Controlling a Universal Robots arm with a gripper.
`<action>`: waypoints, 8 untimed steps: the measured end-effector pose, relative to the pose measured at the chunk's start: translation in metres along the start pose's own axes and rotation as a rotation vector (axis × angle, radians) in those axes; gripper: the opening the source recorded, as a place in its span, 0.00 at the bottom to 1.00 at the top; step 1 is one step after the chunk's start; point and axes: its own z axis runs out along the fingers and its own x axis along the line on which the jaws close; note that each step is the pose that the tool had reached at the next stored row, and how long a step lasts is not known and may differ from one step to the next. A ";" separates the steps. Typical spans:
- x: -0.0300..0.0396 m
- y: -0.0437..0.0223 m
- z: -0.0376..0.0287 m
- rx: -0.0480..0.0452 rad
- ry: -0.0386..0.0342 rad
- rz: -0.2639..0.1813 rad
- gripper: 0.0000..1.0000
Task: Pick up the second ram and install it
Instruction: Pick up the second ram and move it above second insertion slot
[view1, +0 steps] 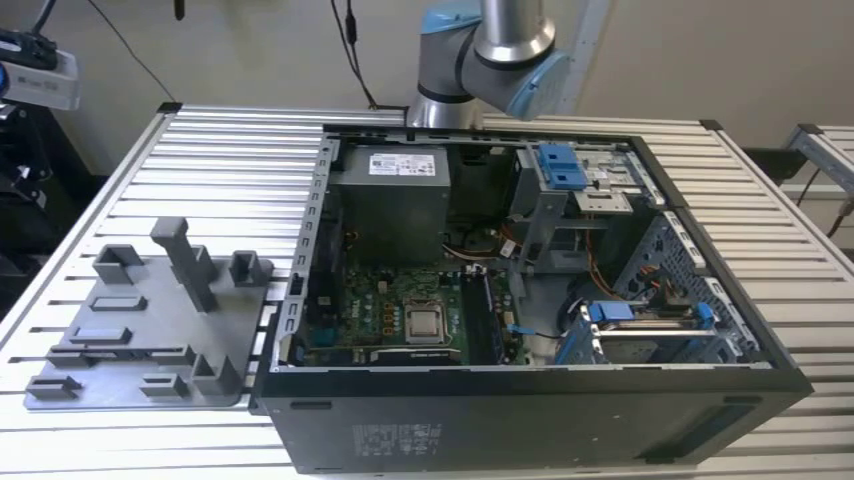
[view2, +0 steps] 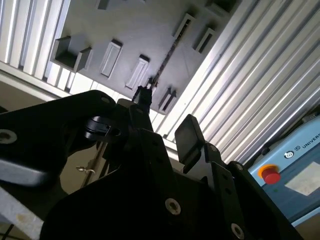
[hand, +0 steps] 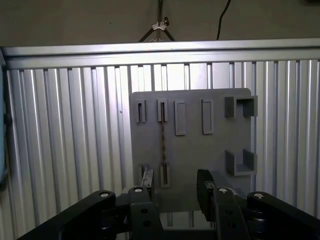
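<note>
My pincer (hand: 176, 186) is partly open and empty. The second ram (hand: 162, 140) lies beyond its tips, edge-up in the grey tray (hand: 200, 150), running lengthwise away.

second ram (hand: 162, 140), thin dark stick, standing on edge, seated between end slots of grey tray (hand: 195, 150)

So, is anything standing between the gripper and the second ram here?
Nothing visible does. In the first wrist view the open gripper hangs above the grey fixture tray, and the second ram rests on that tray with only open space between them.
</note>
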 end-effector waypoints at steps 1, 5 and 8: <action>0.0000 0.0000 0.0003 0.0000 0.0000 0.000 0.48; 0.0002 0.0000 0.0026 -0.0027 -0.0026 0.000 0.48; 0.0003 -0.0001 0.0051 -0.0035 -0.0094 0.000 0.48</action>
